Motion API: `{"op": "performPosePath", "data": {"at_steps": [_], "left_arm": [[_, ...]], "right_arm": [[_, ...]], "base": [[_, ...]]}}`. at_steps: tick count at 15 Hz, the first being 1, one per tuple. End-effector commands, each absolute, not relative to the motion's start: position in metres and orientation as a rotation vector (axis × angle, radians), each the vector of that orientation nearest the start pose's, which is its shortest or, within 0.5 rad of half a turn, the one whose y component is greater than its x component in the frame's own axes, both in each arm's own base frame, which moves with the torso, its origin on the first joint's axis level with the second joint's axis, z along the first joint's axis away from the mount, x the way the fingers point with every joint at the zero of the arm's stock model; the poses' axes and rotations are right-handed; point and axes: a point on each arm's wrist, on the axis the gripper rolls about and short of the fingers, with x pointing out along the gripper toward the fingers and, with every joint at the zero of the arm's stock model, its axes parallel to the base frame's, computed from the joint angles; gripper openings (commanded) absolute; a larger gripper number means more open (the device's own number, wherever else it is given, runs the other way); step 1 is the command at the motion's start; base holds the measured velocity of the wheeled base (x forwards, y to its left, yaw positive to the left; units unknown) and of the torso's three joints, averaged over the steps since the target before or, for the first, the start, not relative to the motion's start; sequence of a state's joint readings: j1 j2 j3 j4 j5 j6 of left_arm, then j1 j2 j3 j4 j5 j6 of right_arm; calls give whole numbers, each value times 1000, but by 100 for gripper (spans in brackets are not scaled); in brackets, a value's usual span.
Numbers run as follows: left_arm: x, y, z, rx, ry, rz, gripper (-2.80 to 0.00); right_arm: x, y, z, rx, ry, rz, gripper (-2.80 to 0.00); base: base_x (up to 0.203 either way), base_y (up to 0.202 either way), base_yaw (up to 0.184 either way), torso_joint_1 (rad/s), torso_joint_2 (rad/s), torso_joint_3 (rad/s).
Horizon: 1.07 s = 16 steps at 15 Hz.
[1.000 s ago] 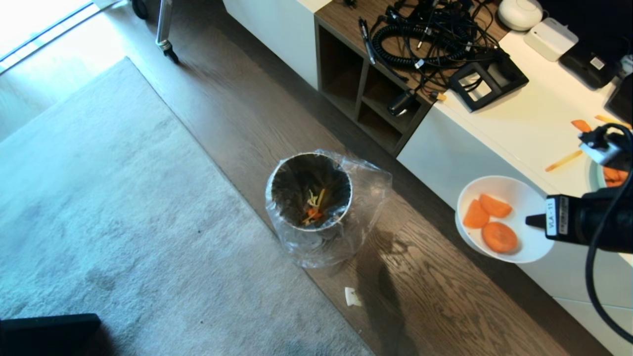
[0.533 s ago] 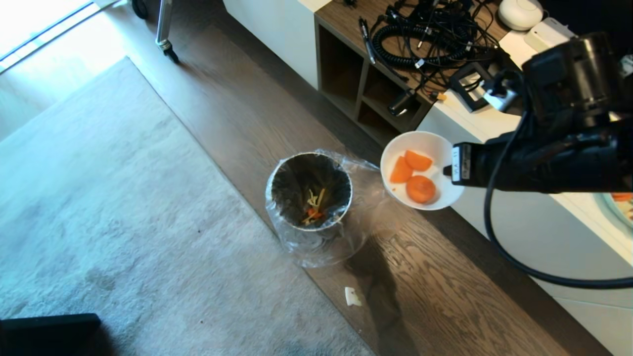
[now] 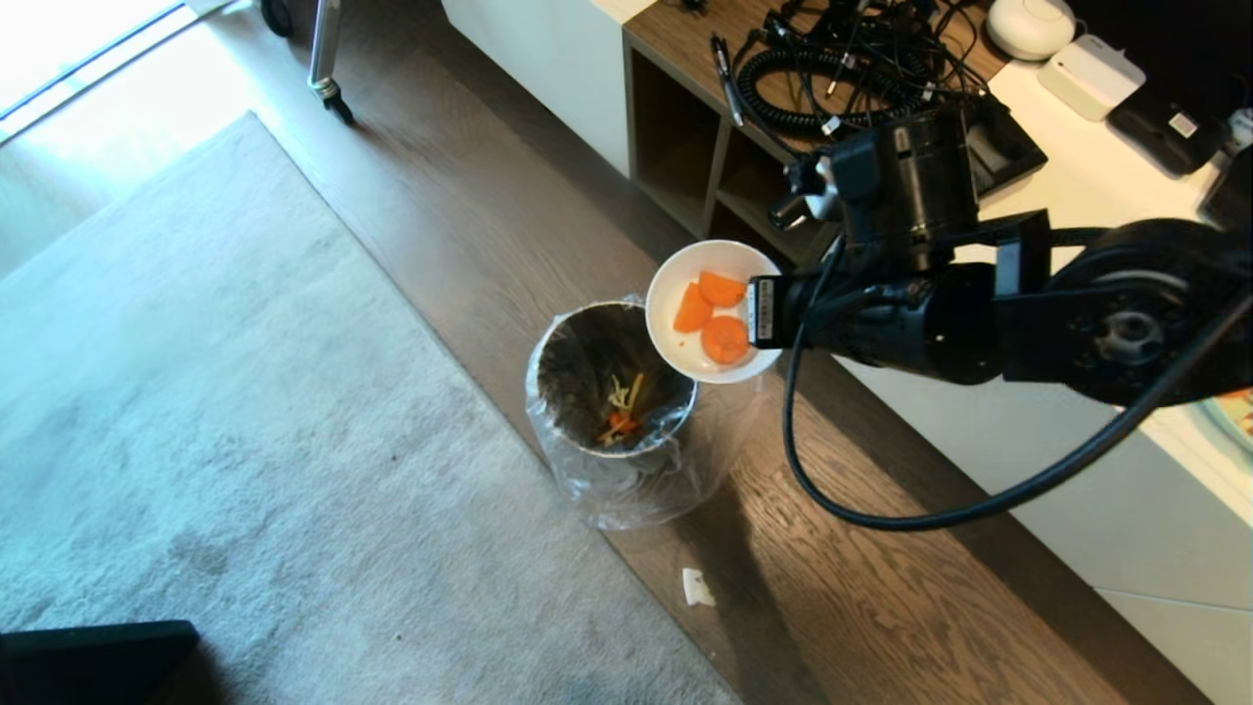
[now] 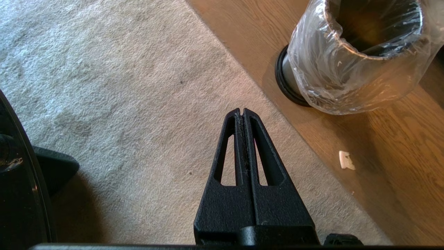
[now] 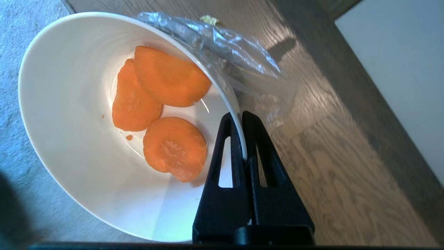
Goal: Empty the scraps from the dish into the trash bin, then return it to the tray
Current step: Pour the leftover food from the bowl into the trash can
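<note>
Pinching the dish [image 5: 79,166] by its rim, the right pincer [image 5: 241,119] holds it above the trash bin [image 3: 597,431].

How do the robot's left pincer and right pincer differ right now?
The right pincer is clamped on the rim of the dish; the left pincer is shut on nothing. The right pincer holds the dish with its carrot slices up beside the trash bin, partly over its rim; the left pincer hangs over the grey rug, off to the bin's side. Both are black, with slotted fingers pressed together.
</note>
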<state>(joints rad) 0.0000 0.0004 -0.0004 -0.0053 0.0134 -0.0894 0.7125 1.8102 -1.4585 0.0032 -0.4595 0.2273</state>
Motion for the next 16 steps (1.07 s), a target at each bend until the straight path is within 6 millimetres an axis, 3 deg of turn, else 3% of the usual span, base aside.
{"op": "performPosePath", "data": {"at_steps": [1, 8, 16], "left_arm": [[-23, 0, 76, -91, -7, 14, -280], [-23, 0, 76, -91, -7, 14, -280], [-23, 0, 76, -91, -7, 14, -280]], "right_arm": [[289, 237, 257, -42, 261, 232, -280], [305, 252, 261, -317, -34, 252, -280], [286, 260, 247, -516, -274, 236, -280]], "base": [[0, 0, 0, 0, 0, 0], [0, 0, 0, 0, 0, 0], [0, 0, 0, 0, 0, 0]]}}
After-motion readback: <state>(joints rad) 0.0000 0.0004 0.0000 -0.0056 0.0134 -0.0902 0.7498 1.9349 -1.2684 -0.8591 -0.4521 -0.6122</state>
